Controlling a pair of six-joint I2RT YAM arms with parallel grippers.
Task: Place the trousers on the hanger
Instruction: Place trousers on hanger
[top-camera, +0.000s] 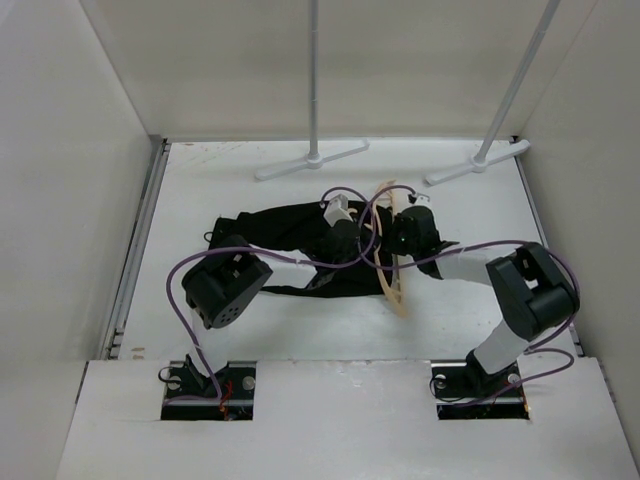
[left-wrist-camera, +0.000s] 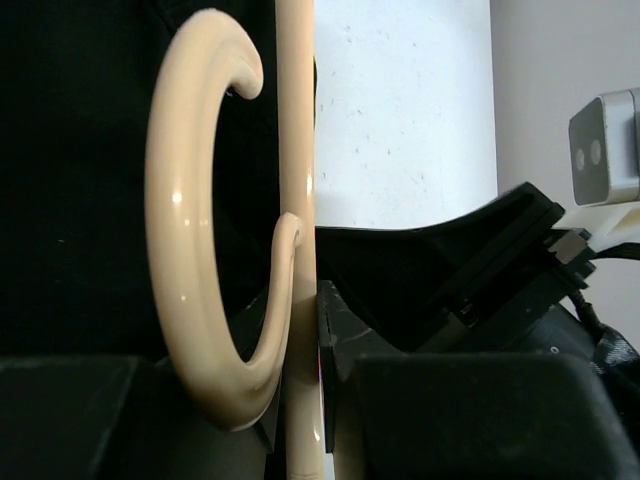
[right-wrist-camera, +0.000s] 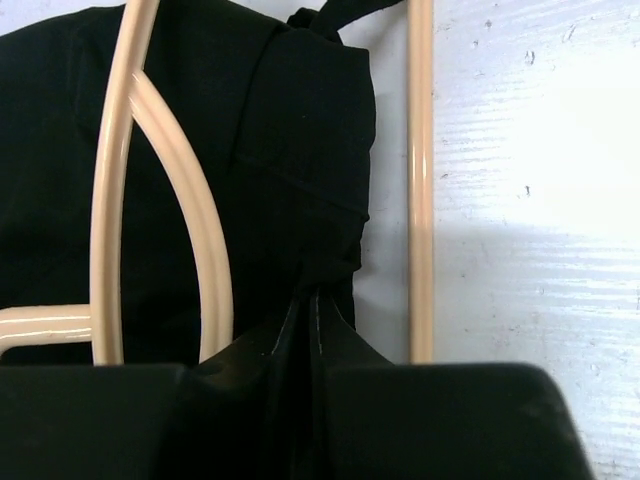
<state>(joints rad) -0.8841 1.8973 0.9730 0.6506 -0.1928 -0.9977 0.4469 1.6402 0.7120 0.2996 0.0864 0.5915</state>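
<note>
Right wrist view: the right gripper (right-wrist-camera: 312, 345) has its two fingers drawn nearly together at the bottom centre of the frame, with only a thin seam between them. A bunched fold of the trousers (right-wrist-camera: 280, 150) is pinched in that seam, and the black cloth gathers into wrinkles just above the fingertips. The cloth fills the upper left and centre of the frame. Over it lie the pale limbs of the hanger (right-wrist-camera: 420, 180): a straight bar running top to bottom just right of the cloth's edge, and two curved limbs at the left. The pinched strip shows in the opening between the curved limbs and the straight bar; whether it passes through that opening I cannot tell. The white table (right-wrist-camera: 540, 200) is bare along the right side.

Left wrist view: the left gripper (left-wrist-camera: 297, 385) stands narrow, closed on the hanger. One dark finger (left-wrist-camera: 332, 340) presses against the right side of the straight bar at lower centre, and the hook (left-wrist-camera: 180, 250) curls up the left half of the frame against black cloth. The right arm's body and its grey wrist camera (left-wrist-camera: 605, 150) sit at the right edge.

Top external view: the trousers lie crumpled at mid-table, left of centre, with the hanger standing across their right end. Both grippers meet there, close together. Two white rack poles (top-camera: 313, 80) rise at the top of the frame, well apart from the cloth.
</note>
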